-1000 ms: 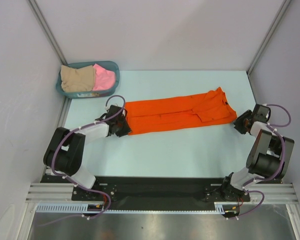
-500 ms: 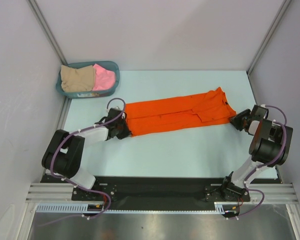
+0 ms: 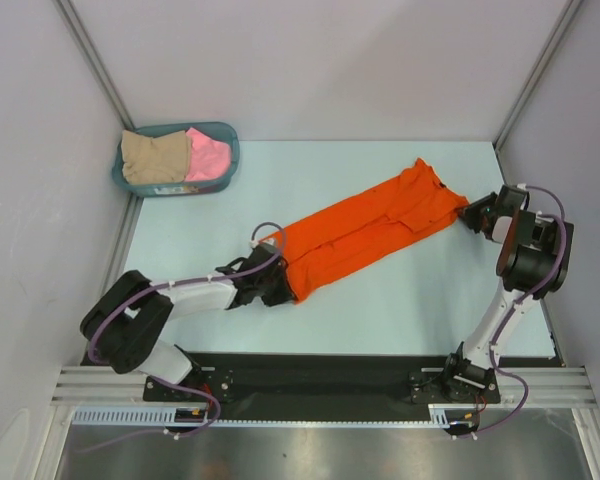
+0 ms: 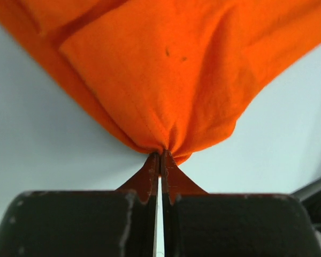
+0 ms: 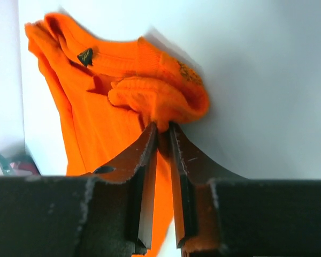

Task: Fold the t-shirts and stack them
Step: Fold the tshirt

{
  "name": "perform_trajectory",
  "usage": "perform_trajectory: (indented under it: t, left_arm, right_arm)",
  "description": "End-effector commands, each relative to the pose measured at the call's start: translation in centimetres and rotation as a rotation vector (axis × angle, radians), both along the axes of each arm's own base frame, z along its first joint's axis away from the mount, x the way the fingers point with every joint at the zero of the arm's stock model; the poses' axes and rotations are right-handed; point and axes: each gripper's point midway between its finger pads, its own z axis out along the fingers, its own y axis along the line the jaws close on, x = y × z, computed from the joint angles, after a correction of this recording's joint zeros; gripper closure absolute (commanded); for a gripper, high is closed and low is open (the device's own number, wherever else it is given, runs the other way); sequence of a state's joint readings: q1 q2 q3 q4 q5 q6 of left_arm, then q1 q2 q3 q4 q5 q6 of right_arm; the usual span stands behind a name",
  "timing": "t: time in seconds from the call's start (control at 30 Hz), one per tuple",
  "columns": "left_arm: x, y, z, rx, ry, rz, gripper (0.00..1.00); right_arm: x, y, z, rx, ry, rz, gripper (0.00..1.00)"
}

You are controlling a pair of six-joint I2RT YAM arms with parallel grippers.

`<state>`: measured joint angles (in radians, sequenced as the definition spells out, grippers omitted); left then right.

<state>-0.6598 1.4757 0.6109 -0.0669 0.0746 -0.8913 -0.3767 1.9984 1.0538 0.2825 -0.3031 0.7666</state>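
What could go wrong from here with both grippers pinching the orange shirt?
The left gripper holds only a small tuck at the edge of the orange t-shirt; it may slip out when lifted. The right gripper pinches a bunched wad at the neck end, so layers could shift and the fold come out crooked.

T-shirt (image 3: 365, 232) stretched diagonally over table (image 3: 400, 300); basket (image 3: 175, 187) behind it, far left
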Motion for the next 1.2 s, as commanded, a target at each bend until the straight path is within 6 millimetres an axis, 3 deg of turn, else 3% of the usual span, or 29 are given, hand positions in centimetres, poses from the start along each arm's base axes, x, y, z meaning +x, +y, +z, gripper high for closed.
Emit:
perform_trajectory:
  t: [0.0, 0.03, 0.07, 0.27, 0.3, 0.37, 0.4, 0.47, 0.57, 0.6, 0.67, 0.7, 0.77, 0.8, 0.9, 1.0, 1.13, 1.17]
  left_arm:
    - [-2.6, -2.7, -0.4, -0.01, 0.066, -0.02, 0.99]
    - [-3.7, -3.7, -1.1, 0.004, 0.087, -0.06, 0.99]
    - [-4.2, -4.3, -1.2, 0.002, 0.099, -0.08, 0.99]
    - [-7.8, -9.3, -1.7, 0.002, 0.169, -0.242, 0.98]
    - [-8.5, -11.0, -0.7, -0.026, 0.158, -0.3, 0.94]
    - [-9.3, -12.6, 0.0, -0.042, 0.152, -0.373, 0.81]
    - [-10.2, -14.0, 1.3, -0.076, 0.139, -0.452, 0.67]
    - [-10.5, -14.9, 3.5, -0.104, 0.075, -0.541, 0.51]
    - [-10.3, -13.7, 5.5, -0.065, -0.013, -0.624, 0.41]
    - [-9.3, -12.3, 7.1, -0.011, -0.067, -0.6, 0.37]
    - [-7.6, -10.3, 8.3, 0.061, -0.141, -0.605, 0.34]
    - [-5.9, -8.3, 9.0, 0.084, -0.148, -0.559, 0.31]
    - [-3.9, -6.3, 9.3, 0.092, -0.166, -0.569, 0.29]
    - [-1.5, -4.3, 9.3, 0.101, -0.156, -0.507, 0.28]
    - [2.4, -0.9, 8.9, 0.137, -0.15, -0.443, 0.26]
    - [5.2, 1.7, 7.4, 0.219, -0.112, -0.4, 0.25]
    - [7.4, 2.7, 4.9, 0.228, -0.046, -0.391, 0.26]
    - [7.4, 2.8, 3.4, 0.222, -0.003, -0.409, 0.28]
  right_arm:
    - [2.2, -1.1, -1.1, -0.043, 0.029, -0.008, 0.8]
    - [2.5, -1.2, -2.4, -0.038, 0.055, -0.001, 0.8]
    - [4.3, -1.8, -1.0, -0.063, 0.022, 0.01, 0.79]
    - [8.5, -1.7, -1.1, -0.071, 0.001, 0.072, 0.78]
    - [8.9, -1.7, -1.2, -0.076, 0.0, 0.077, 0.78]
    - [9.2, -1.7, -1.7, -0.084, 0.011, 0.077, 0.78]
    - [9.7, -1.7, -1.2, -0.089, -0.003, 0.081, 0.77]
    - [10.0, -1.6, -1.2, -0.084, -0.003, 0.089, 0.71]
    - [10.4, -1.4, -0.7, -0.09, -0.016, 0.108, 0.68]
    - [10.4, -1.2, -0.6, -0.099, -0.012, 0.12, 0.67]
    - [10.5, -1.0, -0.3, -0.111, -0.017, 0.137, 0.65]
    - [10.4, -1.0, 0.1, -0.115, -0.023, 0.142, 0.63]
    - [10.1, -0.7, 0.0, -0.113, -0.031, 0.153, 0.61]
    - [10.1, -0.7, 0.2, -0.11, -0.036, 0.153, 0.6]
    - [10.2, -0.3, 0.2, -0.109, -0.043, 0.169, 0.6]
    - [10.4, 0.0, 0.1, -0.113, -0.044, 0.19, 0.6]
    - [10.4, 0.2, -0.5, -0.098, -0.043, 0.206, 0.61]
    - [10.4, 0.3, -0.9, -0.093, -0.044, 0.21, 0.61]
